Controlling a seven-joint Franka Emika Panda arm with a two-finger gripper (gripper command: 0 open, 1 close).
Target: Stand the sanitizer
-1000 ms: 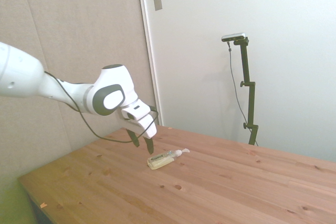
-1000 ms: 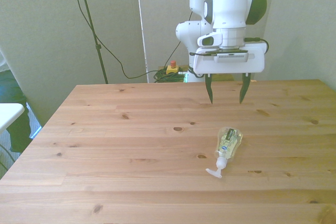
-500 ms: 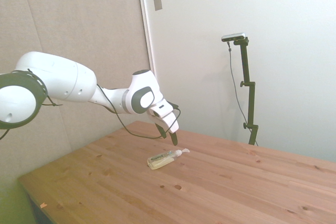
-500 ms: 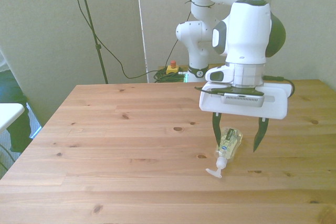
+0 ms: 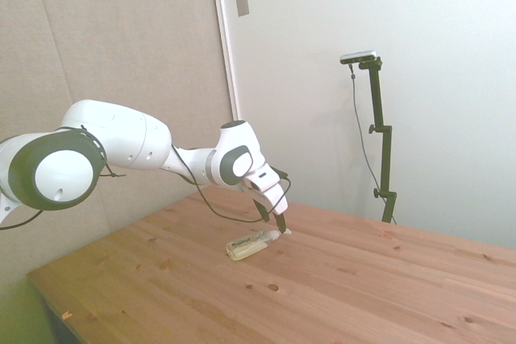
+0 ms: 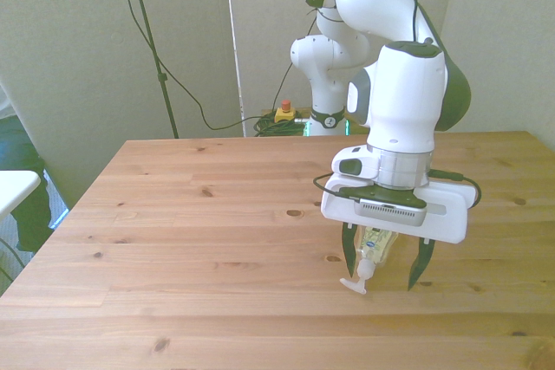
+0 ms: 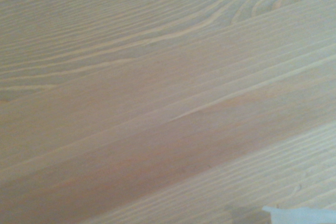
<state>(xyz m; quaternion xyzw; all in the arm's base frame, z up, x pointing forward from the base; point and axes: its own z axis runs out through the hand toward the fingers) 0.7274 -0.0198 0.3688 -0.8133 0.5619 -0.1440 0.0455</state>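
The sanitizer lies on its side on the wooden table, a slim translucent bottle of pale yellowish liquid. Its white pump nozzle points toward the table's near edge in the front view. My gripper is open and low over the nozzle end of the sanitizer, one dark finger on each side of the pump neck. In the side view my gripper hangs just above the nozzle. The wrist view is mostly blurred table wood, with a sliver of the white nozzle at one corner.
A wall and a pale panel stand behind the table in the side view. In the front view cables and a red button box lie on a raised stand beyond the table's far edge.
The arm has stretched out over the table and dropped. My gripper went from above the far side of the bottle to low around its nozzle end, staying open. The sanitizer has not moved.
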